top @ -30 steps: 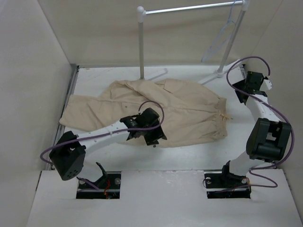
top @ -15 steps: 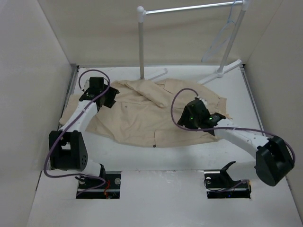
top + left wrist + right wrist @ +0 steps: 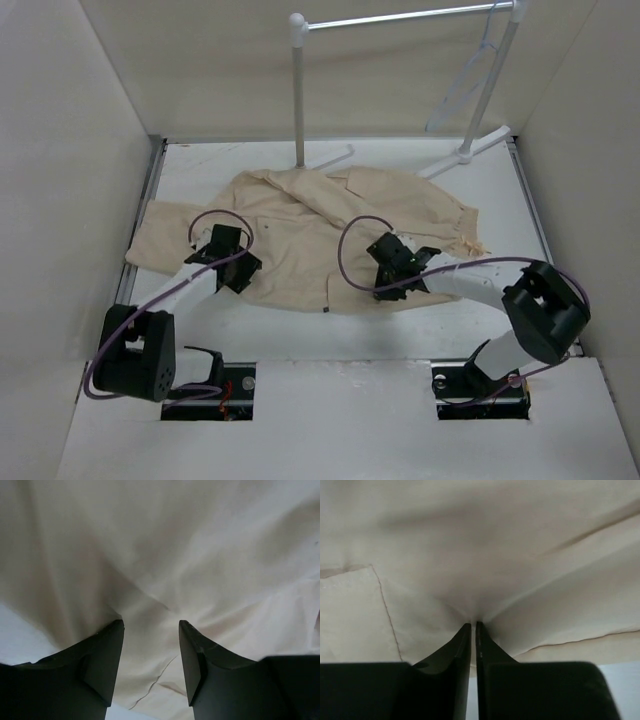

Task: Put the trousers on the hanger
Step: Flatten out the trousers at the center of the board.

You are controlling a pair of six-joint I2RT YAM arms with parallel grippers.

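Observation:
The beige trousers [image 3: 330,235] lie spread flat across the table, waist to the right and legs to the left. My left gripper [image 3: 238,275] hovers open over the near left part of the cloth [image 3: 165,555], with fabric showing in the gap between its fingers [image 3: 107,650]. My right gripper [image 3: 385,275] sits low on the trousers' near middle. There its jaws are pressed together, pinching a puckered fold of cloth [image 3: 470,555] at the tips [image 3: 472,624]. The pale wire hanger [image 3: 465,85] hangs from the right end of the rack's bar, far from both grippers.
A white tubular rack stands at the back, with its left post [image 3: 298,90] just behind the trousers, a top bar [image 3: 400,18] and a right post [image 3: 490,90]. Beige walls [image 3: 70,180] close in the table on the left, back and right.
Both arms have shifted: the left now stands over the near left cloth, the right over the near middle. The right jaws have closed onto a fold of the trousers.

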